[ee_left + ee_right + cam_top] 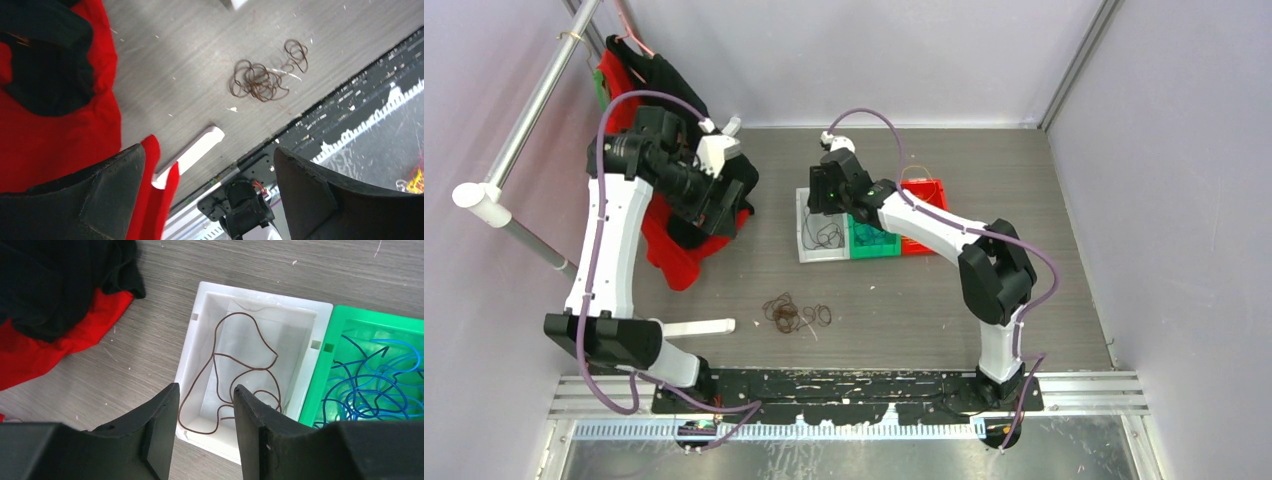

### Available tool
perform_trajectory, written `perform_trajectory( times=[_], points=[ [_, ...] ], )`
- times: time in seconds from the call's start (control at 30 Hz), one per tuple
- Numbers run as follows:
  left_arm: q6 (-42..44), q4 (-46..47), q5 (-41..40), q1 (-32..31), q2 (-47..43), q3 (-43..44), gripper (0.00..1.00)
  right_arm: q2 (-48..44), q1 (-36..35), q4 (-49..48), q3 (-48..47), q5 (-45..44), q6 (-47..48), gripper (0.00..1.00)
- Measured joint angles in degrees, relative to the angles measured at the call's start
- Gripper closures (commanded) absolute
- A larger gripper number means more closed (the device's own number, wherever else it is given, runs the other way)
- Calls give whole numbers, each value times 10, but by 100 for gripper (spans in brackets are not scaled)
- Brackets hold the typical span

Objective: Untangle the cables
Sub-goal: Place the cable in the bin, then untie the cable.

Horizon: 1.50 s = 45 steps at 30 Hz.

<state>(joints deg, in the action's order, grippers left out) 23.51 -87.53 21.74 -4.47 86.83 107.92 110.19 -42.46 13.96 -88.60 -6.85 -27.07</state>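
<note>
Hanging over the red and black cloth [674,255] at the left side of the table [1074,200], the left claw [712,200] has its jaws wide apart and nothing is between them. In its own wrist view the left claw [210,200] shows two dark fingers [100,200] far from each other. The cloth [50,135] lies under and beside the left finger. A white bar [192,152] lies on the wood between the two fingers.

The brown tangle [260,80] of cables is beyond the fingertips, more on the side of the right finger and well apart from the claw. From above, this brown tangle [796,315] rests on the table between the two arms, near the white bar [699,327].

To the right, the right claw [826,195] hangs over the white bin [804,250]. In its wrist view the right claw [202,425] has its jaws partly apart, with a clear gap and nothing gripped. One brown cable [235,375] lies loose inside the white bin [200,295], directly below the gap. Just beside the right finger stands the green bin [325,355], touching the white one, with blue cables [375,380] in it. A red bin [929,190] is at the far right of the row.
</note>
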Motion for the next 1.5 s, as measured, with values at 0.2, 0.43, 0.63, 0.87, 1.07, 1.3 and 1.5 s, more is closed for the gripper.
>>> perform_trajectory(
  times=[0.2, 0.43, 0.63, 0.87, 1.07, 1.3, 1.5],
  points=[
    [23, -2, 27, 0, -68, -123, 1, -55, -44, -13, 59, 7, 42, 43],
    [43, 21, 68, 0, -146, -280, 0, -165, -156, -49, 226, 74, 58, 42],
    [42, 65, 89, 0, -174, -331, 0, -167, -188, -70, 267, 120, 48, 45],
    [40, 94, 94, 0, -196, -344, 0, -87, -193, -96, 234, 130, 28, 68],
    [42, 104, 94, 0, -206, -345, 0, -51, -194, -85, 208, 131, 23, 99],
    [62, 124, 114, 0, -234, -375, 1, -91, -193, -67, 174, 133, 40, 99],
    [92, 144, 190, 0, -299, -425, 1, -172, -184, -50, 146, 153, 39, 99]
  ],
)
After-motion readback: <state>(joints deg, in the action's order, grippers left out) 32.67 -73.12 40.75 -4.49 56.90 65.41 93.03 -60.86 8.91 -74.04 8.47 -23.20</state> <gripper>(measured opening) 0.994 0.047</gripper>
